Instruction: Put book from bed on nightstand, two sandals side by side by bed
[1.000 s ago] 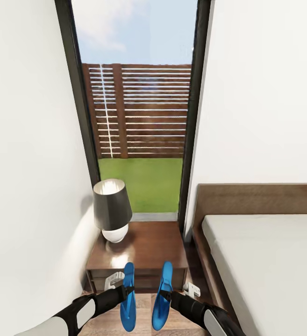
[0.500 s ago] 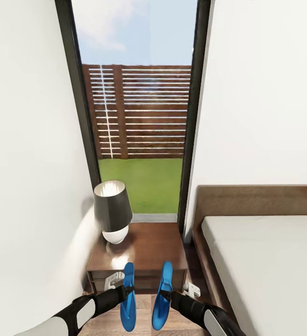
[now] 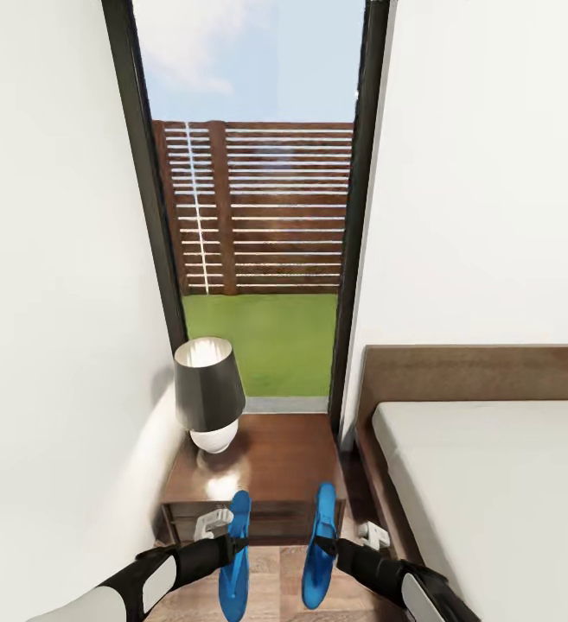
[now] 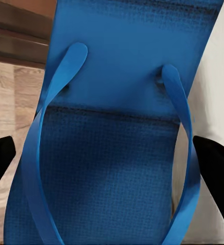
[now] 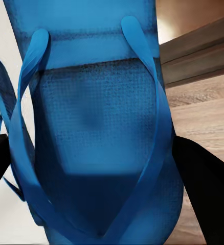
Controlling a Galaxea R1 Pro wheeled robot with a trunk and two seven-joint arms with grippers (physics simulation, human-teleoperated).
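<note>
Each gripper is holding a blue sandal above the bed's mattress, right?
Not quite. Each gripper, left and right, holds a blue sandal, but above the wood floor before the nightstand, beside the bed, per the head view.

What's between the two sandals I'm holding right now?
Nothing: in the head view, bare wood floor and the nightstand front show through the gap between the left sandal and right sandal.
</note>
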